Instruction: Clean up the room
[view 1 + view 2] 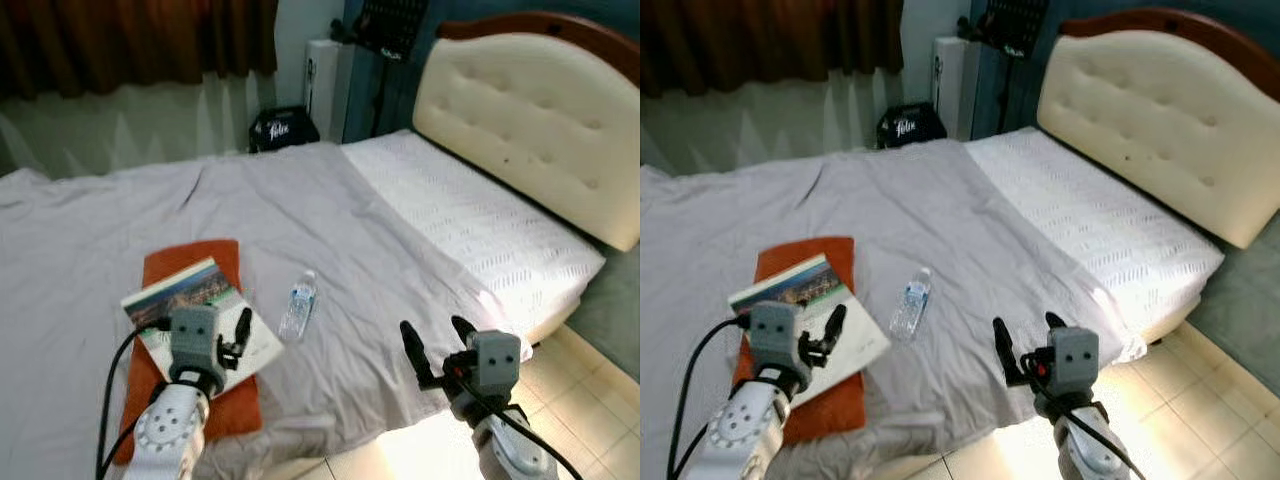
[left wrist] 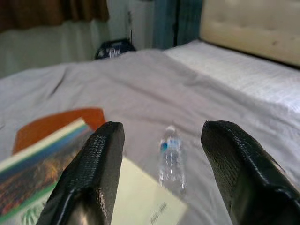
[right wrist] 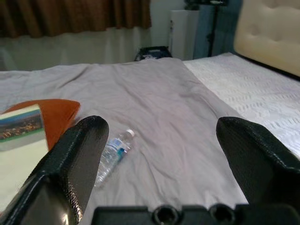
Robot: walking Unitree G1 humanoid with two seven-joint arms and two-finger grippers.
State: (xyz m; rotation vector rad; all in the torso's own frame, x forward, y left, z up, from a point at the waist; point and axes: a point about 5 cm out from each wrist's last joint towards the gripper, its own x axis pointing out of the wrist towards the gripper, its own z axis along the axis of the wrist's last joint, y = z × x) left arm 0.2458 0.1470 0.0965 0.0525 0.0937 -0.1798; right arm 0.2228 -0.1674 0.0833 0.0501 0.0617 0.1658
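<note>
A clear plastic water bottle lies on its side on the grey bedsheet, near the bed's front edge. Just left of it a book with a landscape cover rests on an orange towel. My left gripper hovers open over the book's right corner, fingers pointing toward the bottle. My right gripper stands open above the sheet's front edge, to the right of the bottle, with nothing between its fingers.
A cream padded headboard and the bare white mattress lie to the right. Beyond the bed sit a black bag, a white unit and brown curtains. Tiled floor runs along the bed's right side.
</note>
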